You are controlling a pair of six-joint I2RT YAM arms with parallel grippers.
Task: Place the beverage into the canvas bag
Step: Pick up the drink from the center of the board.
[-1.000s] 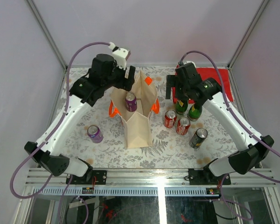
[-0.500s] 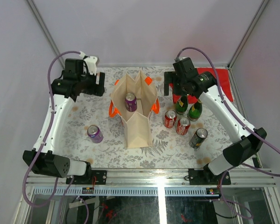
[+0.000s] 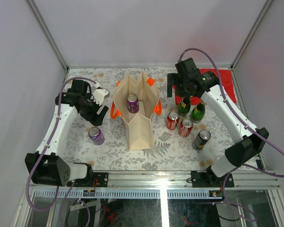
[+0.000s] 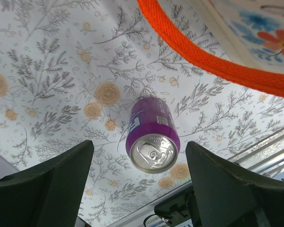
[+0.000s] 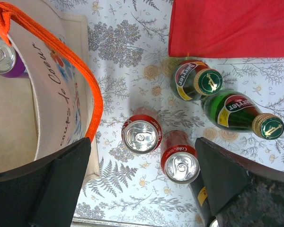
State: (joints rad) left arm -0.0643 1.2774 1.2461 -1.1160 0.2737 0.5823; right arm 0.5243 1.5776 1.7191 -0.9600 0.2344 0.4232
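The beige canvas bag (image 3: pixel 137 116) with orange handles (image 4: pixel 213 61) stands open mid-table, and one purple can (image 3: pixel 132 102) is upright inside it. A second purple can (image 4: pixel 153 135) stands on the floral cloth left of the bag (image 3: pixel 96 135). My left gripper (image 3: pixel 98 108) hovers open above that can, a finger on each side of it in the left wrist view, not touching (image 4: pixel 139 182). My right gripper (image 3: pixel 176 87) hangs open over the drinks right of the bag, empty (image 5: pixel 144 158).
Right of the bag stand two red cola cans (image 5: pixel 141 135) (image 5: pixel 180 163), two green bottles (image 5: pixel 196 78) (image 5: pixel 241 113) and a black can (image 3: pixel 201 139). A flat red cloth (image 3: pixel 222 82) lies at the back right. White walls enclose the table.
My left arm has swung from the bag's rim out to the back left, then forward and down over the loose purple can. The right arm pulled back a little, then held still.
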